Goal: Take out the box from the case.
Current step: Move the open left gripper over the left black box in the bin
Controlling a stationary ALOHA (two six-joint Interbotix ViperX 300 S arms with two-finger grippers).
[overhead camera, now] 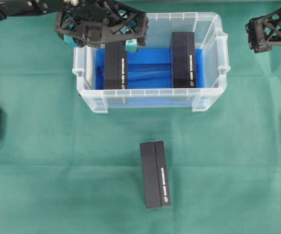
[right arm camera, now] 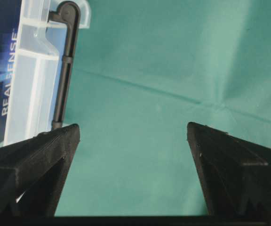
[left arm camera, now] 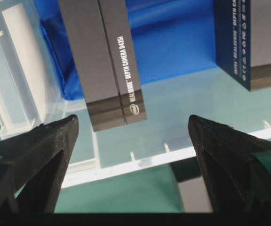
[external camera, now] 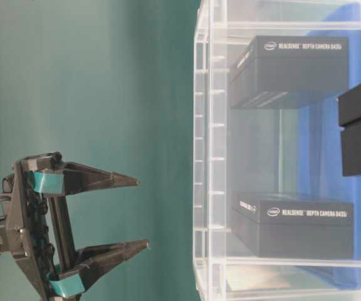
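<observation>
Box (overhead camera: pixel 114 66) sits in the case (overhead camera: pixel 213 63) (left end effector (overhead camera: pixel 101 36) spread above).

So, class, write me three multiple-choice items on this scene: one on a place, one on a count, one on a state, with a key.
1. Where does the third box lie?
A. on the green cloth in front of the case
B. inside the case
C. in a gripper

2. How many boxes are in the case?
A. one
B. two
C. four

3. The left gripper is:
A. shut on a box
B. open, holding nothing
C. out of view

Key: 1 A, it rests on the cloth outside the tub. 2 B, the left box and right box stand inside. 3 B, its fingers are spread apart above the left box.
</observation>
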